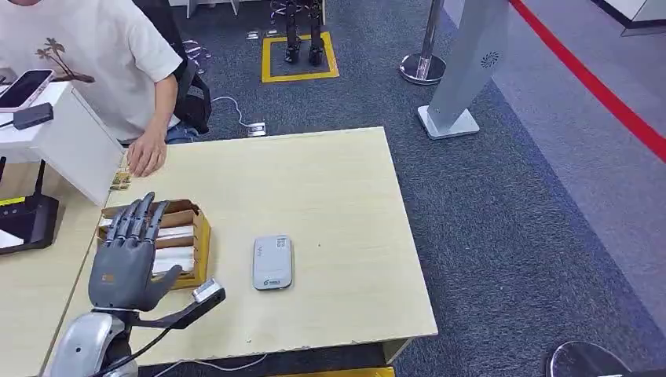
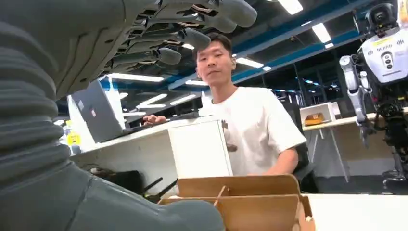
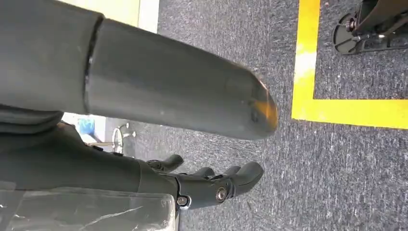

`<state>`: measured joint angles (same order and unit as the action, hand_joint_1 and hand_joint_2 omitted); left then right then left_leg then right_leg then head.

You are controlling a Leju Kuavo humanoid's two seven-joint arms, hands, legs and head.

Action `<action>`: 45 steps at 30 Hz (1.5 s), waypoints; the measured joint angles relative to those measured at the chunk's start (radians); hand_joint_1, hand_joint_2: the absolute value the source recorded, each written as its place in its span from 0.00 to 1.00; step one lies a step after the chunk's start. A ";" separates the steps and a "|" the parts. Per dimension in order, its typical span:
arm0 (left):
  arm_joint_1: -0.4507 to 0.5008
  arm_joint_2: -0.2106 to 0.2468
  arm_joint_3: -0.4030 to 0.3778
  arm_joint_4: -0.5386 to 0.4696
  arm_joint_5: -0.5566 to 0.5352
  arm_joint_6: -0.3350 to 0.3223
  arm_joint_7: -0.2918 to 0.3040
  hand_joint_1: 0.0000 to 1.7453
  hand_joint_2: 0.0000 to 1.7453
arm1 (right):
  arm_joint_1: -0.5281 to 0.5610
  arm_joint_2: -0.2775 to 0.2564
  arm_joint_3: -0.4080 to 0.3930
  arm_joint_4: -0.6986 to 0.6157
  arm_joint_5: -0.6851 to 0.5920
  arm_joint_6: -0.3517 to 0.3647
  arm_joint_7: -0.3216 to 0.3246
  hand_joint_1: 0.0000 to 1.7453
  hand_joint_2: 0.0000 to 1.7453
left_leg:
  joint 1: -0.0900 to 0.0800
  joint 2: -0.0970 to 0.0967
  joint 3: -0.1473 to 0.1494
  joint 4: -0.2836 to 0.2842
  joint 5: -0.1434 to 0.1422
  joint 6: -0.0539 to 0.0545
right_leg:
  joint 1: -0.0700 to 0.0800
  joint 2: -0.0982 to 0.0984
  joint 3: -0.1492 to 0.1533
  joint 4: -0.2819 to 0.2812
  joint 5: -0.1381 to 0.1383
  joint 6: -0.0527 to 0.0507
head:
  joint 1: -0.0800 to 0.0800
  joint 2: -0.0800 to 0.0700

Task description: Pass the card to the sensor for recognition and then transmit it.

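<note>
A: Where is the left hand (image 1: pixel 126 263)?

B: Over the left part of the tabletop (image 1: pixel 330 181), palm down, its fingers (image 1: pixel 140 216) spread straight and holding nothing. They reach above a cardboard box (image 1: pixel 188 228) that holds white cards (image 1: pixel 174 233).

A: And the sensor?

B: A small grey reader (image 1: pixel 272 262) lies flat just to the right of the box, apart from it, near the tabletop's front edge. Bare wood runs from the reader to the right edge and back to the far edge.

A: What borders the tabletop?

B: Grey carpet (image 1: pixel 503 220) to the right and beyond. A grey stand (image 1: pixel 463 71) and a chrome post (image 1: pixel 426 55) sit well apart from the far right corner. A red line (image 1: pixel 597 86) crosses the carpet. On the left, a white box (image 1: pixel 75 145) stands by the cardboard one.

A: Anyone nearby?

B: A person in a white T-shirt (image 1: pixel 94 55) sits at the far left corner, one hand (image 1: pixel 146 154) resting on the tabletop close behind the box.

A: What do the wrist cameras add?

B: The left one looks under the fingers at the box's rim, the seated person, an open laptop (image 2: pixel 98 113) and a white robot (image 2: pixel 385 53) at a far table. The right one shows the right hand (image 3: pixel 211 180) hanging over carpet beside yellow floor tape (image 3: pixel 308 62), fingers nearly straight, nothing in them.
</note>
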<state>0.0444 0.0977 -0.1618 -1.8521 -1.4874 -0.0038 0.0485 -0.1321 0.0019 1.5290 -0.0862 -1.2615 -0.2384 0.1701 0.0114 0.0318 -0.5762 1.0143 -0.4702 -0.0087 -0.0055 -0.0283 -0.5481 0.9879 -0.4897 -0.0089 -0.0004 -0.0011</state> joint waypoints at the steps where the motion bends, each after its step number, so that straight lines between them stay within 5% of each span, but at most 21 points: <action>1: 0.010 0.001 -0.006 -0.004 -0.012 0.005 0.003 0.00 1.00 | 0.000 0.000 0.000 0.000 -0.004 0.000 0.000 0.00 0.00 | 0.000 0.000 0.000 0.000 0.000 0.000 | 0.000 0.000 0.000 0.000 0.000 0.000 | 0.000 0.000; 7: 0.048 0.021 -0.026 -0.019 -0.071 -0.006 0.034 0.00 1.00 | 0.000 0.000 0.000 -0.001 -0.018 -0.003 0.003 0.00 0.00 | 0.000 0.000 0.000 0.000 0.000 0.000 | 0.000 0.000 0.000 0.000 0.000 0.000 | 0.000 0.000; 26: 0.129 0.156 -0.026 -0.034 0.017 -0.122 0.042 0.00 1.00 | 0.000 0.000 0.001 -0.001 -0.026 -0.004 0.006 0.00 0.00 | 0.000 0.000 0.000 0.000 0.000 0.000 | 0.000 0.000 0.000 0.000 0.000 0.000 | 0.000 0.000; 45: 0.050 0.175 -0.046 0.016 0.031 -0.150 0.030 0.00 1.00 | -0.001 0.000 0.026 -0.001 -0.011 0.000 0.008 0.00 0.00 | 0.000 0.000 0.000 0.000 0.000 0.000 | 0.000 0.000 0.000 0.000 0.000 0.000 | 0.000 0.000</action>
<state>0.0939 0.2724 -0.2082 -1.8357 -1.4565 -0.1537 0.0782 -0.1329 0.0019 1.5545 -0.0874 -1.2730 -0.2380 0.1781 0.0115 0.0317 -0.5759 1.0141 -0.4702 -0.0086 -0.0054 -0.0284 -0.5479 0.9880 -0.4900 -0.0093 -0.0004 -0.0011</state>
